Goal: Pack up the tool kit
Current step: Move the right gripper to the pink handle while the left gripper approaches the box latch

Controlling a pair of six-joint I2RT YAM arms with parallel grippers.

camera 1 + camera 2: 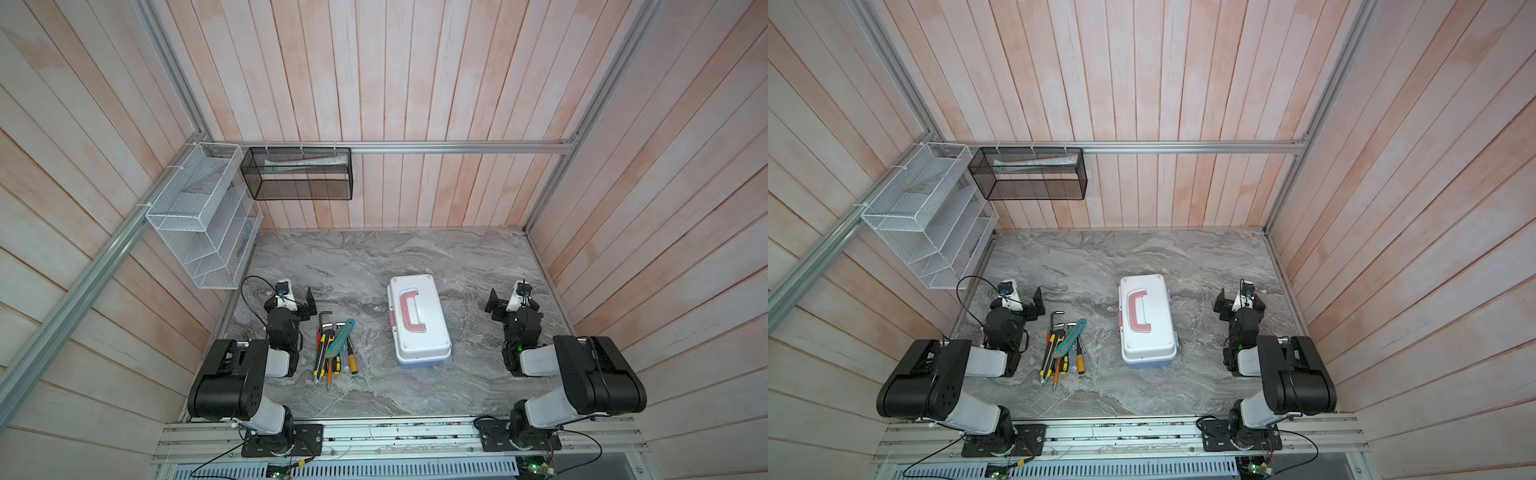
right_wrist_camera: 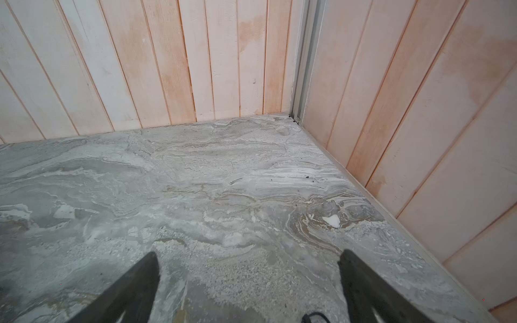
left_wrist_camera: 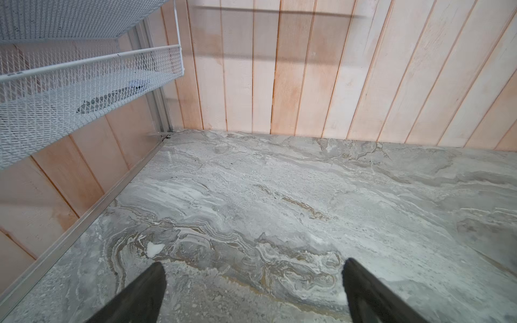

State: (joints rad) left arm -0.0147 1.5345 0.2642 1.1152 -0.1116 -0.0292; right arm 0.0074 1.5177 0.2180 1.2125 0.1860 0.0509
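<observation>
Toolbox (image 1: 417, 322) sits shut on the marble table (image 1: 374, 257), between the two arms. Its long axis runs from the arm bases toward the back wall; white lid, blue base. Hand tools (image 1: 334, 349) lie heaped outside it, just beside the left arm, shafts roughly parallel to the box. Left gripper (image 3: 254, 263) and right gripper (image 2: 249, 253) both stand wide and empty. The right is nearer the box, the left nearer the tools. Handle (image 1: 406, 311) lies flat on the lid; latch (image 1: 391, 320) faces the heap. Judgement: the lid must be opened first.

One toolbox (image 1: 417, 328); white basket (image 1: 199, 216); black basket (image 1: 297, 174); hand tools (image 1: 334, 349), count unclear.
</observation>
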